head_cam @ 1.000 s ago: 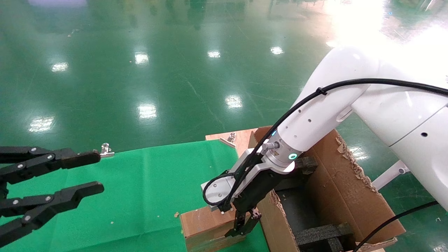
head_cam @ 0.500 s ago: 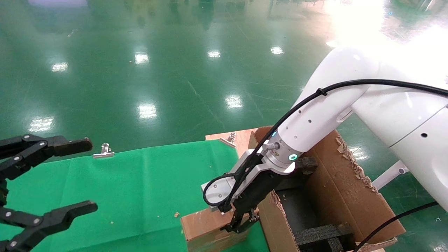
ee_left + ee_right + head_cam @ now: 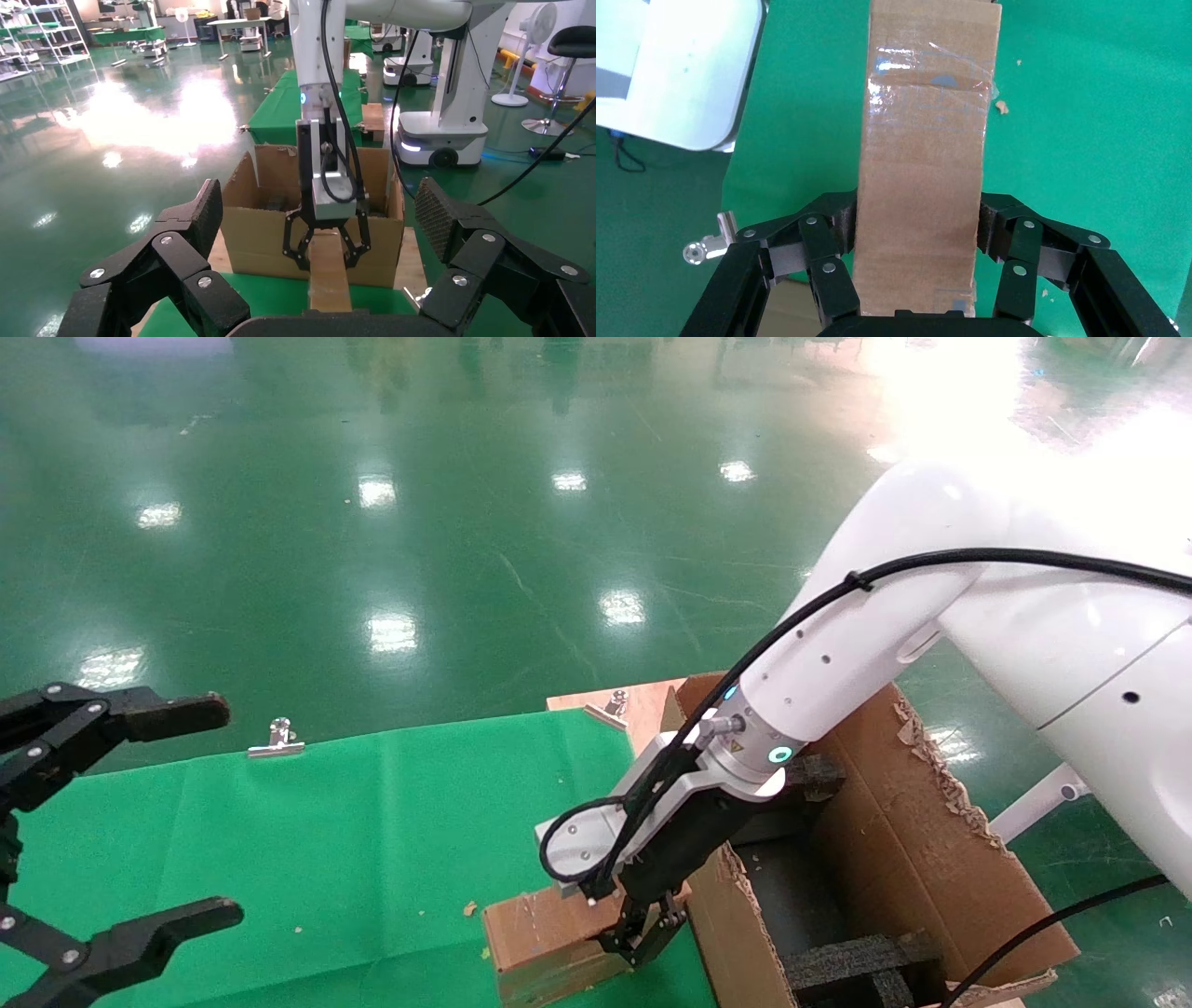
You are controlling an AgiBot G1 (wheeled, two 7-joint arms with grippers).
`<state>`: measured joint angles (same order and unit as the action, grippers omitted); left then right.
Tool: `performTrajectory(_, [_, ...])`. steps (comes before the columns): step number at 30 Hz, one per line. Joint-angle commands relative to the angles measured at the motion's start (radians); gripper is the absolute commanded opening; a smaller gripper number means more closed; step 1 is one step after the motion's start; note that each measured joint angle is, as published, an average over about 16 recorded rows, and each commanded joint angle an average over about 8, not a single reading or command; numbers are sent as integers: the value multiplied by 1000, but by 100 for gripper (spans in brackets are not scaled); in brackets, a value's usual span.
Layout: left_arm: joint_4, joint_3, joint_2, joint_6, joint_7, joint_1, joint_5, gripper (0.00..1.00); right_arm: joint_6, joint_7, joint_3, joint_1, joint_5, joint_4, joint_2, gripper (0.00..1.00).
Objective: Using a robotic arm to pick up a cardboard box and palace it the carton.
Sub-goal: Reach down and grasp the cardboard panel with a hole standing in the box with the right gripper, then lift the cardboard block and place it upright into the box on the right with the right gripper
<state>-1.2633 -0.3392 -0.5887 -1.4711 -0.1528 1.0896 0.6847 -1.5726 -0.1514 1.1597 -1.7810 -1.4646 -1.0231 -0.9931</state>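
right pincer (image 3: 916, 242) clamped on the cardboard box (image 3: 926, 140), pads pressed flat against both long sides near one end; clear tape strip runs across the box top further out

head view: same grip at the near tabletop edge, right pincer (image 3: 644, 933) on the end of the cardboard box (image 3: 540, 924) nearest the carton, fingers pointing down. box lies roughly level, long axis running left-right, on or just above the green cloth (image 3: 372, 822); contact with the cloth can't be confirmed. a few brown crumbs on the cloth just left of the box

carton (image 3: 922, 859) just beside the box on its right, near flap with torn edge almost touching the pincer. flaps upright, black foam blocks (image 3: 857, 961) inside. the robotic arm (image 3: 866, 645) comes in from the right, over the carton, black cable looped along it, silver camera block above the pincer

left pincer (image 3: 112, 822) at far left over the cloth, spread wide, holding nothing, well apart from the box

left wrist view: left pincer (image 3: 316, 239) fingers wide apart in the foreground, framing the cardboard box (image 3: 330, 274) end-on, with the right pincer (image 3: 327, 246) straddling it and the carton (image 3: 267, 210) behind

further back: silver clip (image 3: 277, 740) on the far cloth edge, second clip (image 3: 615, 702) on the bare wood tabletop (image 3: 643, 705) corner next to the carton. glossy green floor (image 3: 466, 523) beyond
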Motion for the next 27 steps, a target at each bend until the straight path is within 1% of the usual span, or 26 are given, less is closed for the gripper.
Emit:
performTrajectory(1, [0,0,0,0,0,0,0,100,-1,1,-5,-4,14,3,6,0])
performTrajectory(5, [0,0,0,0,0,0,0,100,-12,23,-4,-67,66,13,34,0])
performTrajectory(10, [0,0,0,0,0,0,0,100,-21,56,28,-177,129,24,72,0])
performTrajectory(17, [0,0,0,0,0,0,0,100,-24,98,119,-316,212,38,111,0])
performTrajectory(22, [0,0,0,0,0,0,0,100,-22,126,191,-376,274,58,138,0])
performTrajectory(27, [0,0,0,0,0,0,0,100,-23,156,252,-437,340,85,186,0])
